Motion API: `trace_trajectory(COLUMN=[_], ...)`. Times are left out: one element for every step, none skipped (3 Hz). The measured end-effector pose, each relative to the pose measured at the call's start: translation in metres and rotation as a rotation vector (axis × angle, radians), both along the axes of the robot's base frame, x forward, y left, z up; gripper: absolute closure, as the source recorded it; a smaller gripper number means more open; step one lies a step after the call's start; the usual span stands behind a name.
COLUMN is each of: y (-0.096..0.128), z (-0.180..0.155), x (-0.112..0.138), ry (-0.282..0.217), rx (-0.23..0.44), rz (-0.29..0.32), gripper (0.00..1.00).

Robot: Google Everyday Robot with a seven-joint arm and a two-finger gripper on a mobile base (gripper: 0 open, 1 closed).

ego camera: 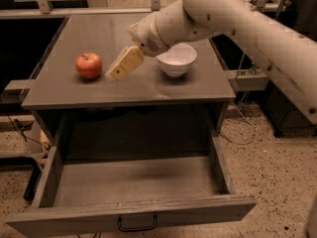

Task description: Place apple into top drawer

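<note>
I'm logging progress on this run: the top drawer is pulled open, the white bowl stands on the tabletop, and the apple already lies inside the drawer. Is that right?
Not quite. The apple is not in the top drawer; the camera view shows it on the tabletop, just left of the pincer. The drawer is open and the white bowl stands on the tabletop, as you say.

Glossy apple (pixel 89 65) on the matt table (pixel 99 38); plastic-looking matt tan gripper (pixel 117 73) just right of it; smooth bowl (pixel 176 59); matt drawer (pixel 133 182), dark metal handle (pixel 137 226).
</note>
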State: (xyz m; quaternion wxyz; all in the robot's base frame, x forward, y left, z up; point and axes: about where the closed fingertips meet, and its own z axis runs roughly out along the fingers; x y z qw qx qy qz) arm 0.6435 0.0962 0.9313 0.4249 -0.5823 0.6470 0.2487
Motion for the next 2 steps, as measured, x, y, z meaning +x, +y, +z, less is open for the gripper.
trace_trajectory(y=[0.025,0.062], z=[-0.020,-0.043], x=[0.026,0.054], ry=[0.012,0.012], rx=[0.041,0.049], rz=[0.044,0.107], gripper=[0.00,0.00])
